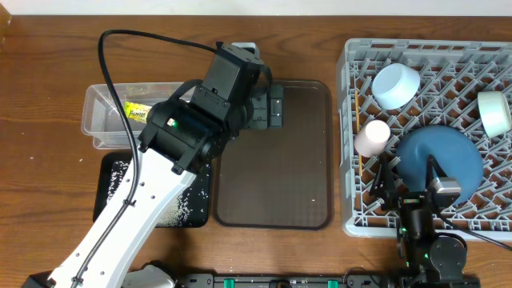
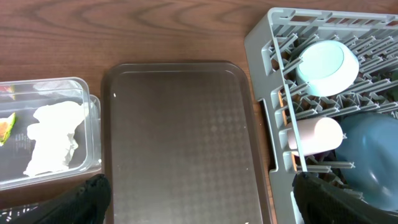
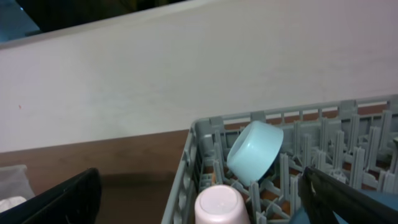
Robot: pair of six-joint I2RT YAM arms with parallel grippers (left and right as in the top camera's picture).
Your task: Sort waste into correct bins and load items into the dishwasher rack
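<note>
- My left gripper (image 1: pixel 274 106) (image 2: pixel 199 186) has its fingers (image 2: pixel 87 199) spread as wide as they go. There is nothing between them, and they hang over the brown serving tray (image 1: pixel 276 160) (image 2: pixel 186 137).
- My right gripper (image 1: pixel 410 180) (image 3: pixel 200 177) is likewise spread wide and holds nothing. It sits above the near part of the dishwasher rack (image 1: pixel 360 216) (image 3: pixel 189 162).
- The rack holds a dark blue plate (image 1: pixel 440 156), a pale blue bowl (image 1: pixel 396 84) (image 2: pixel 326 65) (image 3: pixel 254 152) on its side, a mint-green bowl (image 1: pixel 494 112) and a pink cup (image 1: pixel 373 136) (image 2: pixel 314 135) (image 3: pixel 217 205).
- A thin brown line along the rack's left side may be the chopsticks (image 1: pixel 355 112), but I can't be sure.
- The clear tub (image 1: pixel 100 120) (image 2: pixel 93 134) holds the snack wrapper (image 1: pixel 138 110) and the crumpled tissue (image 2: pixel 53 137).
- The black tray (image 1: pixel 108 180) just in front of it has white grains (image 1: pixel 180 204) scattered across it.
- Everything rests on a wooden table (image 1: pixel 48 64). The right wrist view shows a pale wall behind it.
- The serving tray lies between the tub and the rack, with a strip of bare wood only on the rack's side.
- The left arm crosses over the black tray and the tub's right end.
</note>
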